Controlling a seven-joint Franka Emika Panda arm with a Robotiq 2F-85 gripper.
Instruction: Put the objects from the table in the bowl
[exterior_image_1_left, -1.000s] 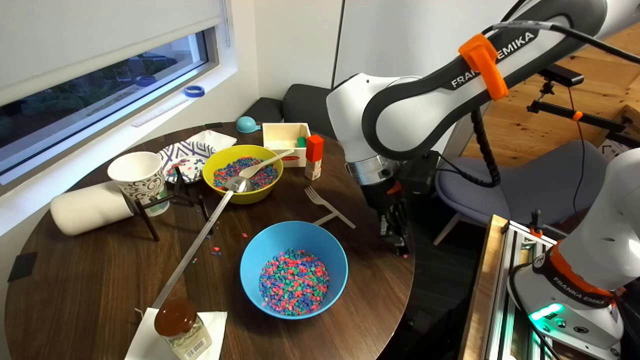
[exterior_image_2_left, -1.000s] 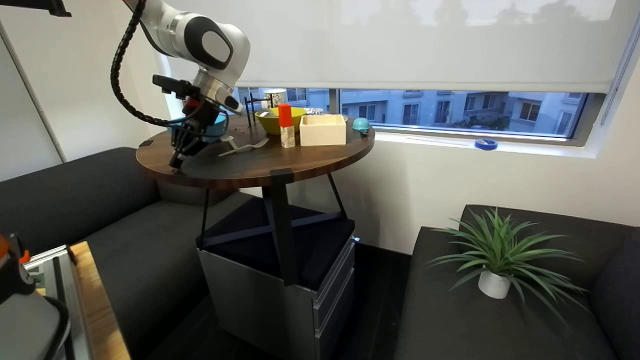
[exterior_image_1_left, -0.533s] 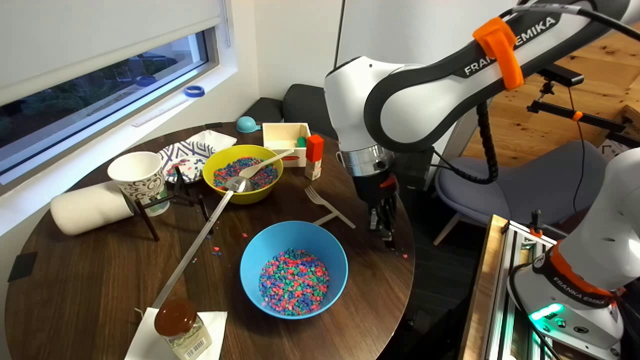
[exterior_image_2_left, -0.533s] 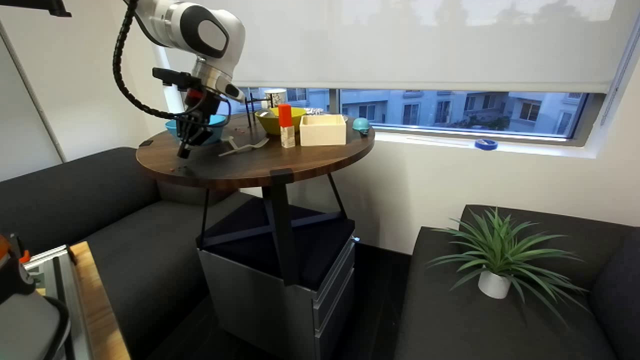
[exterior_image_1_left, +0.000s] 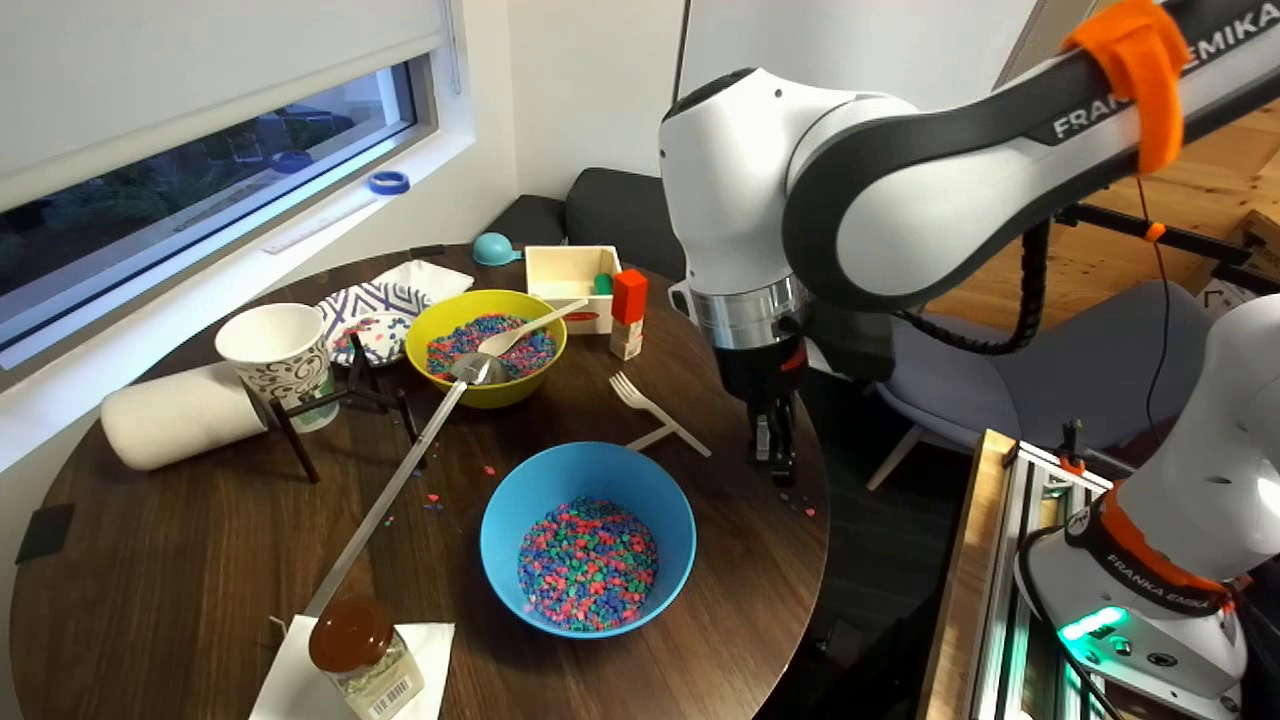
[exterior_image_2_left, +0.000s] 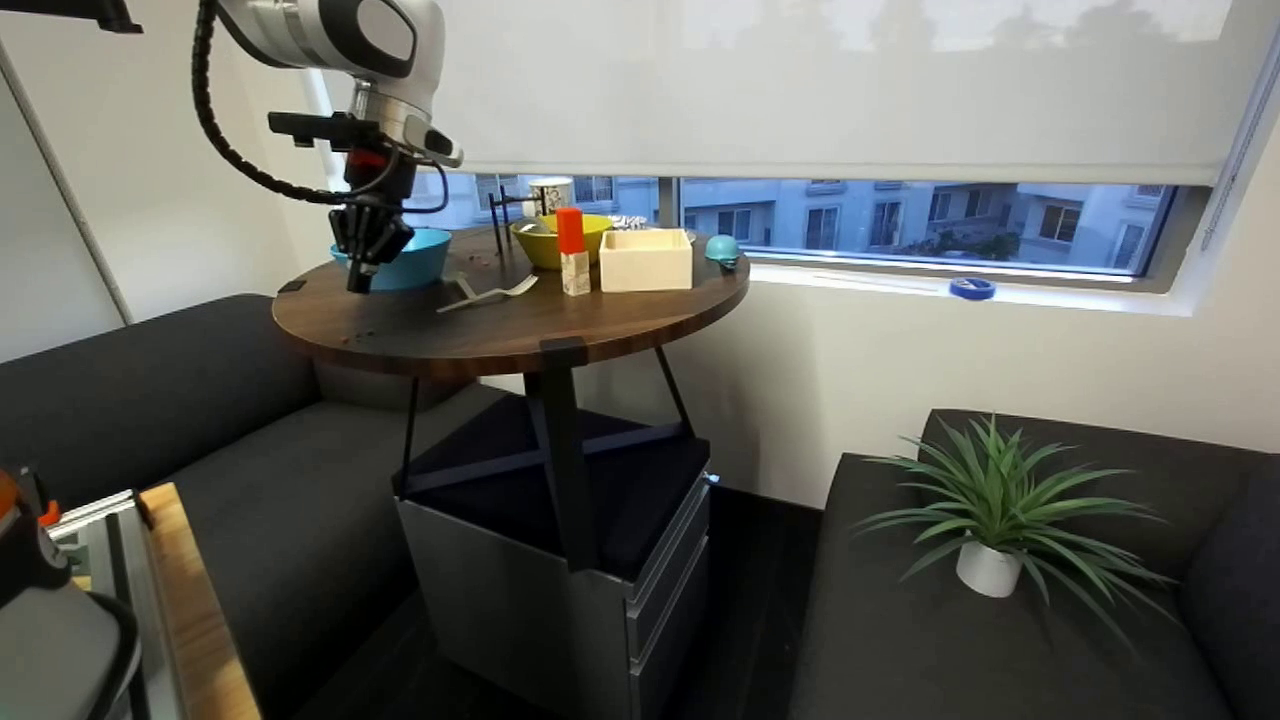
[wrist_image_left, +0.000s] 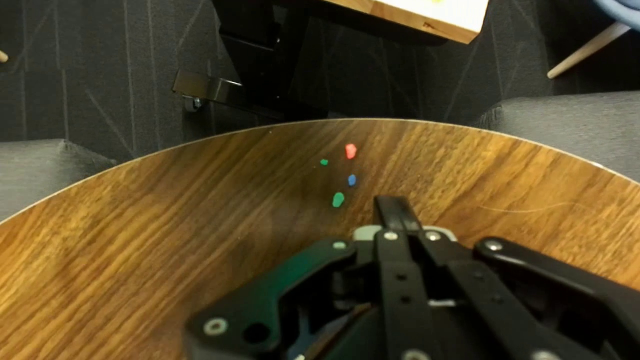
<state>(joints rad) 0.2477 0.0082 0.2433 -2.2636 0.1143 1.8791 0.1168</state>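
Note:
The blue bowl (exterior_image_1_left: 590, 472), partly full of small coloured pieces, stands on the round table; it also shows behind my gripper in an exterior view (exterior_image_2_left: 420, 262). Several tiny pieces lie loose near the table edge: a red one (wrist_image_left: 350, 151), a blue one (wrist_image_left: 352, 180) and a green one (wrist_image_left: 338, 200) among them. My gripper (wrist_image_left: 395, 212) is shut, its fingertips together, with nothing visible between them. It hangs above the table beside these pieces, apart from them. In both exterior views the gripper (exterior_image_1_left: 780, 470) (exterior_image_2_left: 360, 282) points down, to one side of the blue bowl.
A white fork (exterior_image_1_left: 660, 415) lies across another white utensil by the bowl. A yellow bowl (exterior_image_1_left: 488, 398) holds pieces and two spoons. Behind are a wooden box (exterior_image_1_left: 570, 262), a red-topped block (exterior_image_1_left: 628, 300) and a paper cup (exterior_image_1_left: 275, 345). A jar (exterior_image_1_left: 365, 655) stands on a napkin.
My gripper has risen from the tabletop near the edge and swung more upright. Small loose pieces under it have come into view. The bowls and other objects have not moved.

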